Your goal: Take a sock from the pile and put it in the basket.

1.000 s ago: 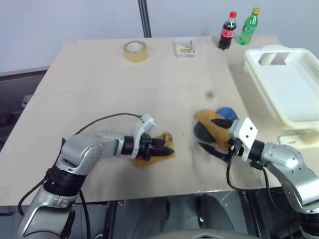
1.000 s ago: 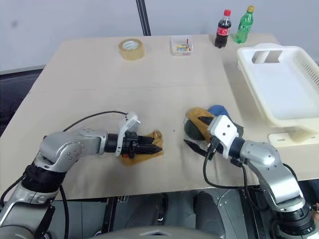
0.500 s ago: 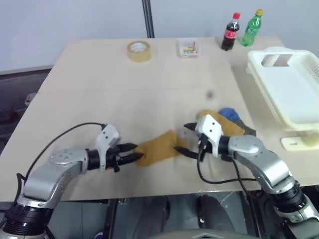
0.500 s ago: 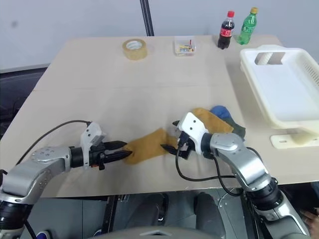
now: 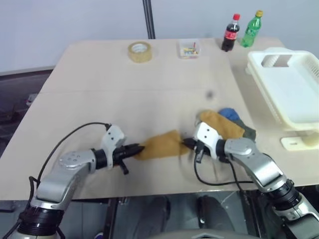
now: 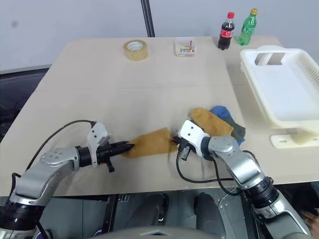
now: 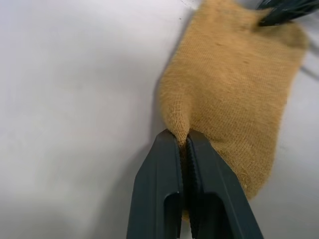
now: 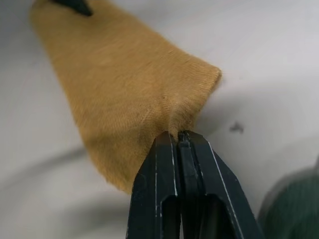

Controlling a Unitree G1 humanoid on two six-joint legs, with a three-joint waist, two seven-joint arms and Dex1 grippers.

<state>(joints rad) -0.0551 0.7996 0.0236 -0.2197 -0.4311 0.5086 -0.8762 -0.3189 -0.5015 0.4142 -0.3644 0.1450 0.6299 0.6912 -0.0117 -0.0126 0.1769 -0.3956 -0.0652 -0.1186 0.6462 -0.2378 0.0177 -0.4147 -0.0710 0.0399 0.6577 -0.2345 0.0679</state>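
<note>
Pile [image 6: 219, 125] just right of sock [image 6: 149, 143].

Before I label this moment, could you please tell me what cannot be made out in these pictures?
- The basket: its far right side is cut off by the edge of both eye views.
- The pile: the right gripper and its arm cover the near part, so the sock count is unclear.
- The small clear box: its contents are too small to identify.
- The yellow sock: how deep the left gripper bites is hidden by the fingers.
</note>
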